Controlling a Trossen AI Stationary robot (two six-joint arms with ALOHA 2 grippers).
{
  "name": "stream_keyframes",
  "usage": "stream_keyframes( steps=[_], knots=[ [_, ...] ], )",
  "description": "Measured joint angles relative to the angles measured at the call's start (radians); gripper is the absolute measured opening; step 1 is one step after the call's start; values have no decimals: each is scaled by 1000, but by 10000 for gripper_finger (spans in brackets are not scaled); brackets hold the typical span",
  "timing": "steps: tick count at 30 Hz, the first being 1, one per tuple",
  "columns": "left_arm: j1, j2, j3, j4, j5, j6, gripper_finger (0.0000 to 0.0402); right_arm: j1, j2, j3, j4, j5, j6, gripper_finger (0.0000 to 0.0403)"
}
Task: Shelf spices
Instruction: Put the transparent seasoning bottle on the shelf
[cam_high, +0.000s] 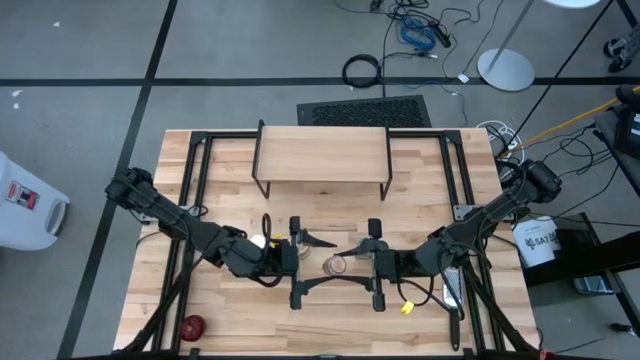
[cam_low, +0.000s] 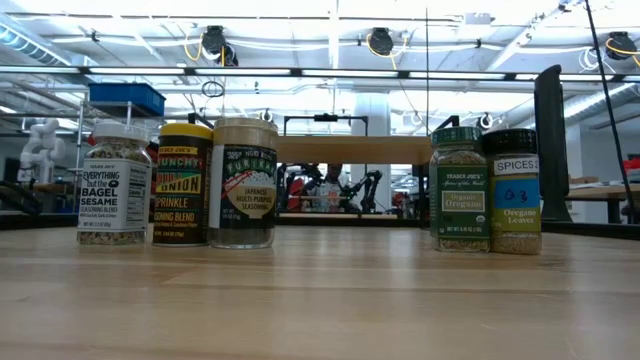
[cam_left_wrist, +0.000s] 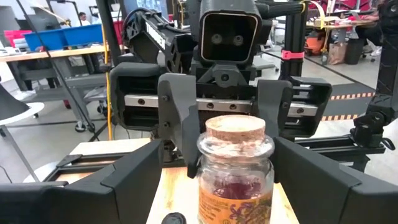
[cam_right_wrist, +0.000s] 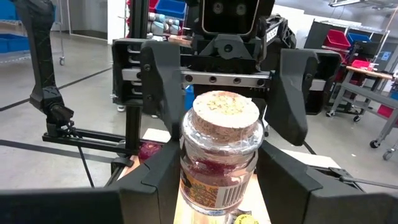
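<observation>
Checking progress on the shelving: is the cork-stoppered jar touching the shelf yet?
Apart. The high view shows the cork-stoppered jar held up above the tabletop well clear of the shelf, with bare wood between them.
</observation>
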Motion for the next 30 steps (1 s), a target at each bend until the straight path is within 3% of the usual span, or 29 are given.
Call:
stream_keyframes(
  steps=[24,30],
  knots=[
    [14,23,0,28,25,8,304,-4,1,0,-3,-2,0,167],
    [23,23,0,29,20,8,265,-5,1,0,-4,4,0,167]
  ],
)
